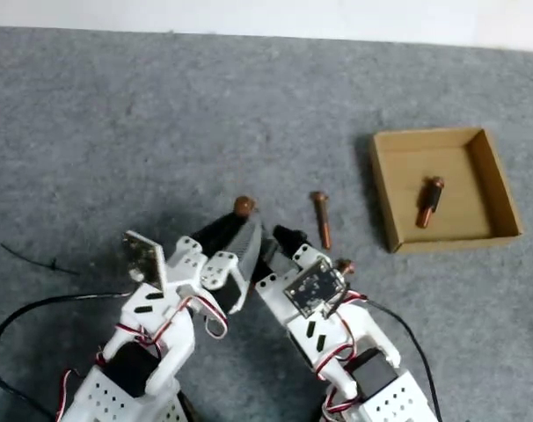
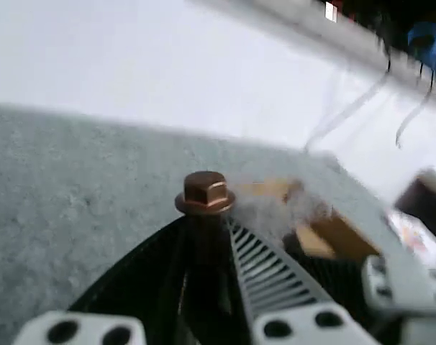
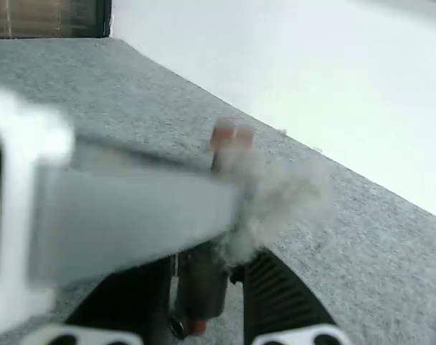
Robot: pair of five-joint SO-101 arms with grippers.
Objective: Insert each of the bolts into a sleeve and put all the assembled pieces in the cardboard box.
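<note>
**Left arm.** In the high view the left gripper [image 1: 238,225] is sitting near the middle of the grey carpet [image 1: 117,114]. Its fingers are clamping the shank of a bolt [image 1: 243,207]. The copper hex head is projecting past the fingertips. In the left wrist view the same bolt [image 2: 205,192] is standing head-outward between the two fingers of the left gripper [image 2: 207,233], which are pressing on it from both sides.

**Right arm.** The right gripper [image 1: 280,239] is sitting just beside the left one, with the two tips nearly touching. In the right wrist view the right gripper [image 3: 207,287] is gripping a dark sleeve [image 3: 202,277] between closed fingers. A grey finger of the left gripper is crossing in front of it. The blurred bolt head is showing just beyond the sleeve. Whether the shank is entering the sleeve cannot be told.

**Other parts.**
- A loose bolt [image 1: 321,220] is lying on the carpet between the grippers and the cardboard box [image 1: 383,193], touching neither.
- One assembled piece [image 1: 430,201] is lying inside the box, tilted, near its middle.
- A small copper part [image 1: 345,265] is showing against the right arm's wrist. What it is cannot be told.
</note>
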